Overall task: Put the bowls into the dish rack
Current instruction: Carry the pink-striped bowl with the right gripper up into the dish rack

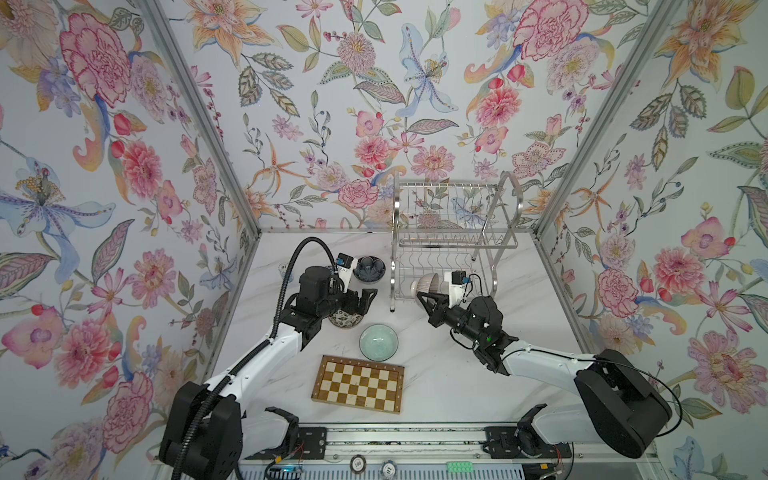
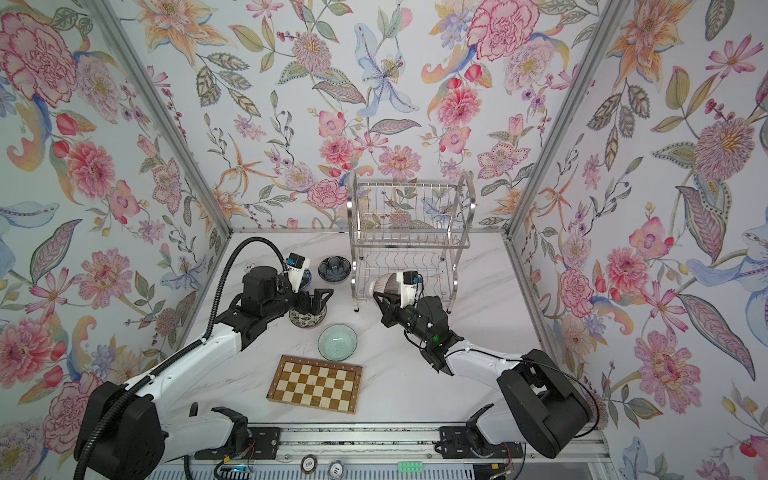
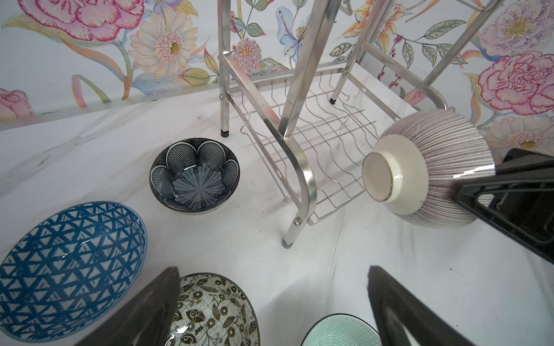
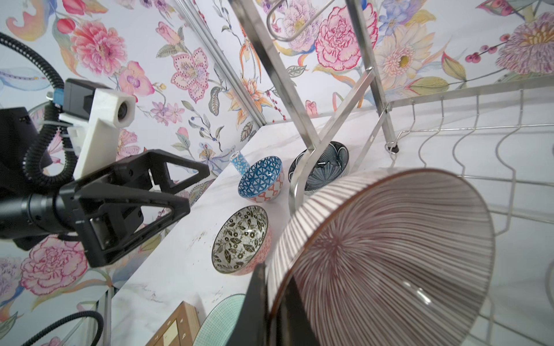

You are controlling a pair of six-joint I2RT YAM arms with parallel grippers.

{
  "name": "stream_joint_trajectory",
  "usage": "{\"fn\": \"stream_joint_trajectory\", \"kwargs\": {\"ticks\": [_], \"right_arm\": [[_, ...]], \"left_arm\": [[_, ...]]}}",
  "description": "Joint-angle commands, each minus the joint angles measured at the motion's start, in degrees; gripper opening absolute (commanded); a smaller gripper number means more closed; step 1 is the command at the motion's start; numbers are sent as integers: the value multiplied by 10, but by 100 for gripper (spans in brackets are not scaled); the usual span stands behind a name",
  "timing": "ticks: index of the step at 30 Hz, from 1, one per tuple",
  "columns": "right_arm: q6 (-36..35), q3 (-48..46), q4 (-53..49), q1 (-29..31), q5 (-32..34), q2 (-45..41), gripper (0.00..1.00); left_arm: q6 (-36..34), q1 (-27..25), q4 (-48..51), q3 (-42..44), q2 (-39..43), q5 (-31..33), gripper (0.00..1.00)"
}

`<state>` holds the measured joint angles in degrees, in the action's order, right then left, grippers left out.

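The right gripper (image 1: pixel 420 296) pinches the rim of the pink lined bowl (image 1: pixel 429 284), which is tipped on its side at the near-left corner of the dish rack (image 1: pixel 457 244), by its lower tier. The left gripper (image 1: pixel 362 303), jaws spread wide, hovers over the floral bowl (image 1: pixel 347 323). The navy bowl (image 1: pixel 369 268), blue lattice bowl (image 3: pixel 69 266) and green bowl (image 1: pixel 378 342) sit on the table (image 1: pixel 457 374), left of the rack.

**dishguy:** That dish rack (image 3: pixel 305 66) is bare polished steel, mirror-shiny, with thin wire shelves. The pink-lined bowl (image 3: pixel 428 167) looks like glazed ceramic, glossy with a bright highlight, though its underside is duller, kinda unglazed.

**marbl3:** Yep. The pale green bowl (image 1: pixel 378 342) is glossy too, with fine texture inside. The checkered board (image 1: pixel 358 384) is wood, satin at most. The tabletop (image 1: pixel 457 374) is smooth and marble-look, a bit scuffed. The left gripper (image 4: pixel 196 189) is matt black plastic, and its hose (image 4: pixel 31 158) is ribbed.
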<state>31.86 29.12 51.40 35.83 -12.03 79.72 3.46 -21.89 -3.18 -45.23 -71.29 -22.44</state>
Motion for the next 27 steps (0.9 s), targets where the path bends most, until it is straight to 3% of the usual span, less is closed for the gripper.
{"fn": "stream_joint_trajectory", "kwargs": {"ticks": [1, 11, 20, 27], "right_arm": [[47, -2, 117, -7, 24, 11, 3], [151, -9, 225, -29, 59, 70, 3], [267, -3, 370, -41, 69, 172, 4], [300, 26, 375, -62, 45, 208, 5]], "left_arm": [[0, -7, -11, 5, -4, -11, 99], [0, -11, -13, 6, -6, -13, 99], [-3, -13, -11, 5, -6, -9, 99], [-5, -14, -10, 5, -7, -9, 99]]}}
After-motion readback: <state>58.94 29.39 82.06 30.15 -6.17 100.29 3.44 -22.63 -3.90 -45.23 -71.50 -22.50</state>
